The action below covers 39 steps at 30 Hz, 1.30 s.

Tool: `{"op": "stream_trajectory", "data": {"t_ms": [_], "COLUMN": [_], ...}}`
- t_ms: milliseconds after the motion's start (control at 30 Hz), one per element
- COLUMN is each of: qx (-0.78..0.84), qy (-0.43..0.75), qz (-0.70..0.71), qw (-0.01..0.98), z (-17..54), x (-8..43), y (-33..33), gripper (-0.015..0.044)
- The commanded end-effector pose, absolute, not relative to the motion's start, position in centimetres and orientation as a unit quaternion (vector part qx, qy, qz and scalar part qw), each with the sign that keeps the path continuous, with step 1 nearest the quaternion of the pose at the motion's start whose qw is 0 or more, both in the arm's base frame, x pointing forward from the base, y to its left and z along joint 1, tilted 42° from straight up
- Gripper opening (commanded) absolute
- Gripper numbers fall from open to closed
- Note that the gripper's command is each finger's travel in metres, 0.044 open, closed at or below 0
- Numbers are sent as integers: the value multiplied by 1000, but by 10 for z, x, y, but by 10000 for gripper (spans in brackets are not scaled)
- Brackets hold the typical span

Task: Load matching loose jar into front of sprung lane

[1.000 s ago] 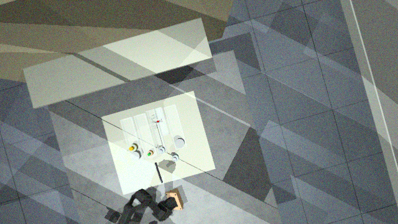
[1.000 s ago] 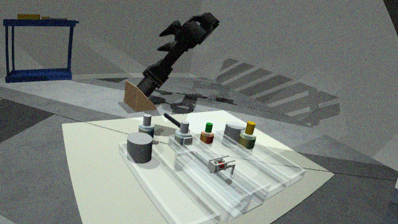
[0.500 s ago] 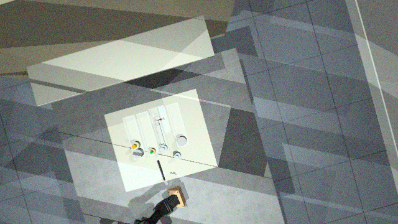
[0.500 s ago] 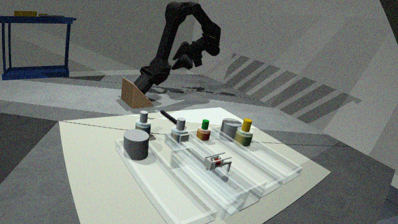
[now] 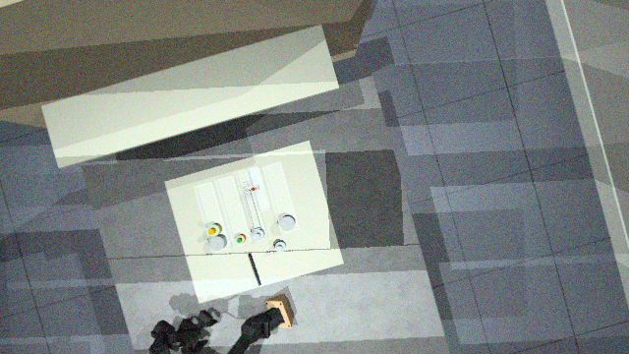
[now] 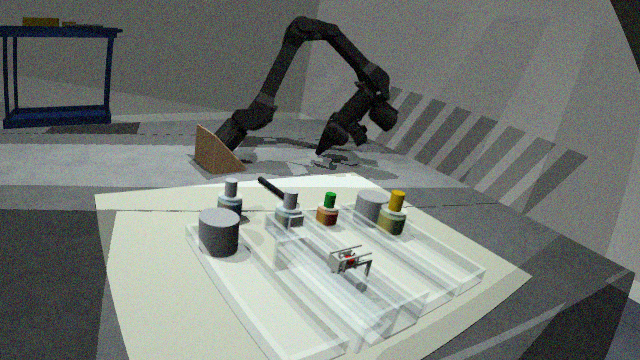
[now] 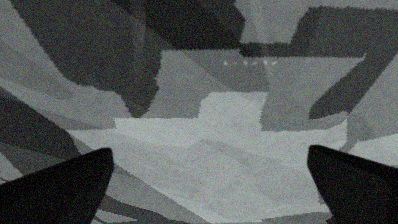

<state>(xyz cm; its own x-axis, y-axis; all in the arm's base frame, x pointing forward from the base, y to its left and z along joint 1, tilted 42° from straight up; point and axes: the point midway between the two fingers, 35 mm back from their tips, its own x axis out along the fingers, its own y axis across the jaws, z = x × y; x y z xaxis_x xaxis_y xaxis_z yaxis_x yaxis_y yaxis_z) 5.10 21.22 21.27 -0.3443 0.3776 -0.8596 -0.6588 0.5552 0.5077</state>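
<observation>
Our pale tabletop, seen from above
We see the cream table (image 5: 314, 197) (image 6: 150, 300) tilted at the centre of the top view, directly bearing a clear laned tray (image 5: 271, 164) (image 6: 210, 280), a grey-capped jar (image 5: 279, 245) (image 6: 230, 204) near it, and a black stick (image 5: 255, 268) (image 6: 271, 187) towards the table's lower edge.

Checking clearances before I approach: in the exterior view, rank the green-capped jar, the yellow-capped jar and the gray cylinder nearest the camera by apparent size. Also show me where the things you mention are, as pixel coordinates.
1. Gray cylinder (image 5: 286, 221) (image 6: 219, 233)
2. Yellow-capped jar (image 5: 214, 229) (image 6: 392, 220)
3. Green-capped jar (image 5: 240, 239) (image 6: 327, 215)
</observation>
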Motion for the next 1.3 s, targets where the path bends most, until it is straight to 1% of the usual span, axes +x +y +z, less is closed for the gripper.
{"op": "stream_trajectory", "data": {"t_ms": [0,167,367,500,667,867,1100,1267], "qx": [-77,-39,17,69,127,203,289,297], "qy": [690,704,718,727,724,703,660,654], "qz": [410,360,311,280,256,231,204,201], "qw": [591,611,622,623,628,641,663,666], "z": [196,175,146,123,96,60,15,10], "x": [105,164,224,255,282,286,256,251], "y": [205,178,127,82,19,-66,-161,-169], "gripper": [440,440,440,440,440,440,440,440]}}
